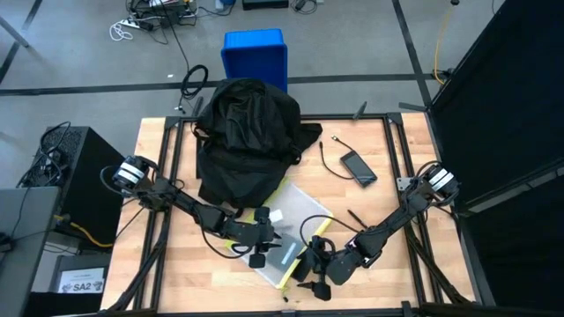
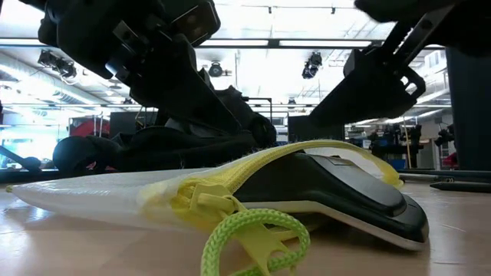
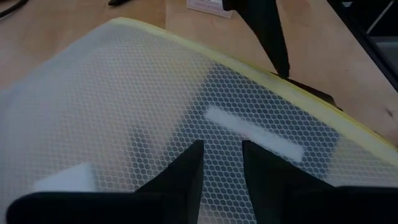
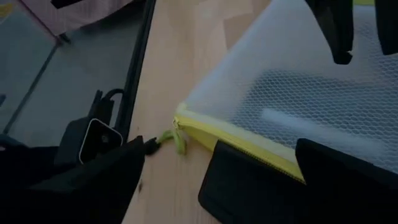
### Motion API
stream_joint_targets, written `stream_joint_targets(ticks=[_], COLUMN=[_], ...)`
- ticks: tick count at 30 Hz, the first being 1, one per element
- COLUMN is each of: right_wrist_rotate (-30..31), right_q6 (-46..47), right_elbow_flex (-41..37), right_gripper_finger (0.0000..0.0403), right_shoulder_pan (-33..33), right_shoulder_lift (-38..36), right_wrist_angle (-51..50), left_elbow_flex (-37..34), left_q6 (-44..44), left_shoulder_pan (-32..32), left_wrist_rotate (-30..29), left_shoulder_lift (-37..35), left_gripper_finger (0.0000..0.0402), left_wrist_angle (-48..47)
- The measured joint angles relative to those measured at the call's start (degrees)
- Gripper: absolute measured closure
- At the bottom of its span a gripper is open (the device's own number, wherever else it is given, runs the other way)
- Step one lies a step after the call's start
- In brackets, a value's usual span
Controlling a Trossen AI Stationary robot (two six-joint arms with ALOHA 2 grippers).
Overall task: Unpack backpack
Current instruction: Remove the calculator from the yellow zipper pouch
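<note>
The backpack (image 1: 245, 141) lay slumped on the table (image 1: 410, 158), well beyond both grippers, with a blue bin (image 1: 255, 55) past its far side. A mesh pouch (image 1: 291, 231) with yellow zip edging sat flat in front of the left gripper (image 1: 262, 249) and just beside the right gripper (image 1: 315, 283). The left gripper's fingers (image 3: 186, 168) stood narrowly apart, hovering over the pouch mesh and holding none of it. The right gripper was spread wide and held nothing, hovering at the pouch's near corner, close to the green zip cord (image 4: 174, 140). A dark flat item (image 2: 337, 188) showed inside the pouch. A phone (image 1: 359, 167) with its cable lay well off from the right gripper.

Judged step: pouch out of the bag, already lying open, with a dark case sticking out of it. To do it well, the left gripper should pin the pouch steady while the right gripper closes on the dark case only, not the mesh.
</note>
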Motion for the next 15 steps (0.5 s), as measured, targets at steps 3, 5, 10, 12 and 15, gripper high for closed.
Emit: stream_joint_targets(ticks=[3,5,10,12,15], right_wrist_rotate=[-0.14,-0.15,0.25,0.33,-1.66], right_q6=[-1.12,-2.61,-4.76,-3.67,0.39], right_elbow_flex=[2.55,5.96,16.36,19.25,20.20], right_gripper_finger=[0.0015,0.0017,0.0006,0.0005,0.0007], right_shoulder_pan=[-0.43,-0.76,-1.92,-2.14,-2.03], right_shoulder_lift=[0.04,0.04,0.04,0.02,0.02], right_wrist_angle=[-7.47,-14.97,-35.79,-40.53,-43.60], left_elbow_flex=[0.00,0.00,0.00,0.00,0.00], left_q6=[0.00,0.00,0.00,0.00,0.00], left_shoulder_pan=[0.00,0.00,0.00,0.00,0.00], left_wrist_rotate=[0.00,0.00,0.00,0.00,0.00], left_shoulder_lift=[0.00,0.00,0.00,0.00,0.00], left_gripper_finger=[0.0314,0.0315,0.0315,0.0315,0.0314], left_wrist_angle=[0.01,-0.03,-0.12,-0.38,-1.00])
